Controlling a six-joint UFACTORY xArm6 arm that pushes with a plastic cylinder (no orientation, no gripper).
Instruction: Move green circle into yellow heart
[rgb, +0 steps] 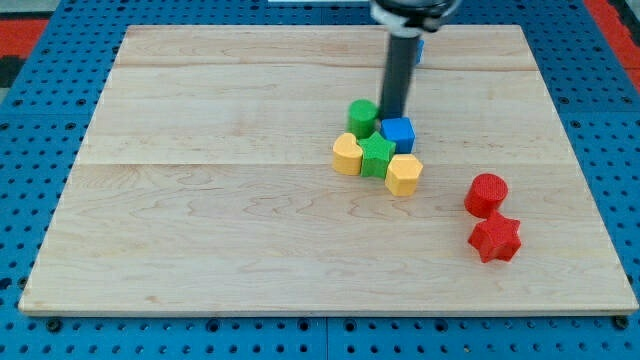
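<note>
- No jaws on me, only a rod, so open or closed doesn't apply. My tip (392, 116) sits just to the view's right of the green circle (362, 116), about touching it, on its upper-right side.
- Green circle is at the view's top of the cluster. Below it and slightly to the view's left is one yellow block (347, 154), close or touching, can't tell which.
- Green star (377, 155) is just below the green circle to the view's right. Blue cube (398, 133) is right of the circle, past my tip.
- Second yellow block (404, 174) is below-right of the green circle, beyond the star. Heart shape not clear on either yellow; I judge the left one is the heart, not sure.
- Risk: pushing toward the view's bottom from here catches the green star too and shoves the whole cluster, heart included.
- Risk: tip is off-centre on a round block, so the circle may roll off to the view's left and slip past the yellow block.
- Risk: rod side may drag the blue cube along.
- Red cylinder (487, 193) and red star (495, 239) are well apart from the green circle, low risk.
- Wooden board (200, 240) edge is far from the circle, no fall risk.
</note>
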